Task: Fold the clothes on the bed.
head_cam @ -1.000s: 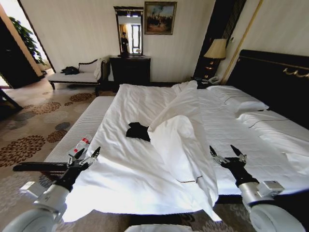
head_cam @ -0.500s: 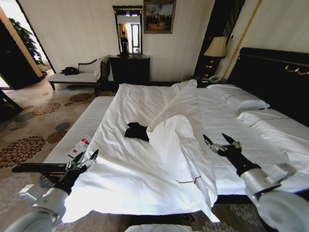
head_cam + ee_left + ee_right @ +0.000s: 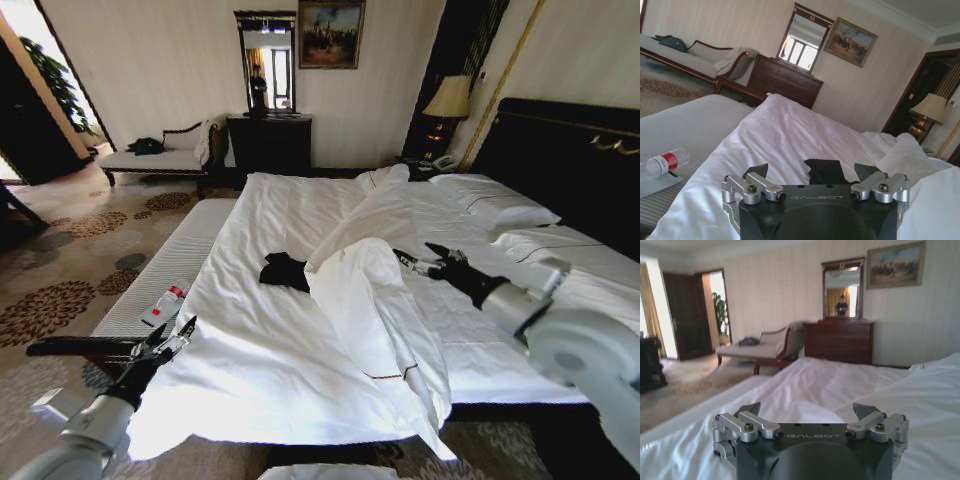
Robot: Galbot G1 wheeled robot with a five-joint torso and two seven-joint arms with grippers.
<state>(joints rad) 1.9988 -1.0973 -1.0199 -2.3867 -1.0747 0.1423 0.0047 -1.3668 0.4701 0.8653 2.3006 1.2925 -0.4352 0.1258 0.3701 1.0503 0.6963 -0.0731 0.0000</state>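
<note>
Your right gripper is wide open above the white duvet. The black top lies crumpled on the bed, well off to that gripper's left, past the duvet fold. Go over the fold, not through it. Your left gripper waits open, low by the bed's near edge, with the top ahead of it.

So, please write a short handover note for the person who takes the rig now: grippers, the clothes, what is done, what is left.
Left gripper: open, empty, low at the near left corner of the bed.
Right gripper: open, empty, raised over the bunched white duvet at mid-bed.
The clothes: one crumpled black top on the sheet, left of the duvet fold, touched by neither gripper.
Done: nothing folded.
Left: grasp the top, spread it flat, fold it.
</note>
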